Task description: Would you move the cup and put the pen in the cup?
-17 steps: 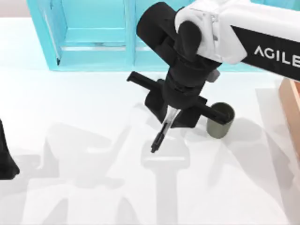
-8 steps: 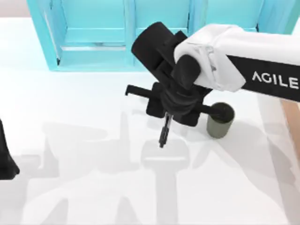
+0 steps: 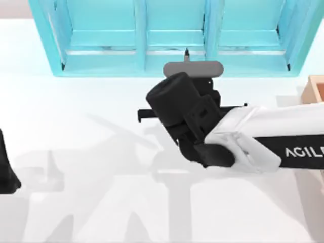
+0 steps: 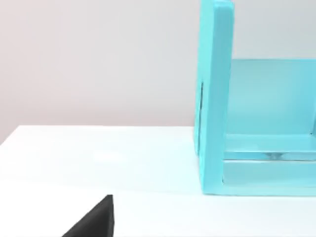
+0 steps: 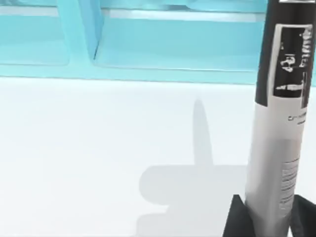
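Right wrist view: the right gripper (image 5: 269, 217) clamps the pen (image 5: 279, 123) low on its grey barrel, long axis standing out from the fingers toward the blue shelf (image 5: 163, 44). Its arm spans the table's right half. The left gripper (image 3: 6, 174) is parked at the left edge, finger state indeterminate.

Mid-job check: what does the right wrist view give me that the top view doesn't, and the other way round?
Right wrist view: the pen close up, its grey-white printed barrel standing between the dark fingertips of the right gripper, with its shadow on the table.

Top view: the right arm reaching in from the right side over the middle of the table, the left arm parked at the left edge, and a tan box at the right edge.

Both: the white table and the turquoise shelf unit behind it.
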`<state>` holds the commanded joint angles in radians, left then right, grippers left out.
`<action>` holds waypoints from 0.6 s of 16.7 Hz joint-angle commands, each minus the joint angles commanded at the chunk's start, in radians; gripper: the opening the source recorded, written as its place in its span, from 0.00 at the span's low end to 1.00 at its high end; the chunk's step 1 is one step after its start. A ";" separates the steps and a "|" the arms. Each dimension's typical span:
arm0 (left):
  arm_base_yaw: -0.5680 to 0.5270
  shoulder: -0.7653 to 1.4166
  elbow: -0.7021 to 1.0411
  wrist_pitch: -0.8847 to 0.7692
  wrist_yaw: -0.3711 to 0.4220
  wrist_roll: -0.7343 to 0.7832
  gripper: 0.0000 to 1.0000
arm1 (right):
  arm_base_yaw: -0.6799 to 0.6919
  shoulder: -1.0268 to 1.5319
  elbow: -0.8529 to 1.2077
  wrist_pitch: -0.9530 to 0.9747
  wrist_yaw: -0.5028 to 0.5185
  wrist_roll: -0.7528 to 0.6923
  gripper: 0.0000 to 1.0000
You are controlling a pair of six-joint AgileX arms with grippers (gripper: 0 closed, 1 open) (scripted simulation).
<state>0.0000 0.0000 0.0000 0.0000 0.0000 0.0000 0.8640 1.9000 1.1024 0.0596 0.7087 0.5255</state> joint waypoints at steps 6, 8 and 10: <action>0.000 0.000 0.000 0.000 0.000 0.000 1.00 | 0.070 -0.119 -0.298 0.570 0.330 -0.336 0.00; 0.000 0.000 0.000 0.000 0.000 0.000 1.00 | 0.089 -0.164 -0.364 0.699 0.409 -0.419 0.00; 0.000 0.000 0.000 0.000 0.000 0.000 1.00 | 0.104 -0.209 -0.411 0.801 0.471 -0.484 0.00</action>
<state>0.0000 0.0000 0.0000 0.0000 0.0000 0.0000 0.9681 1.6909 0.6913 0.8607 1.1796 0.0415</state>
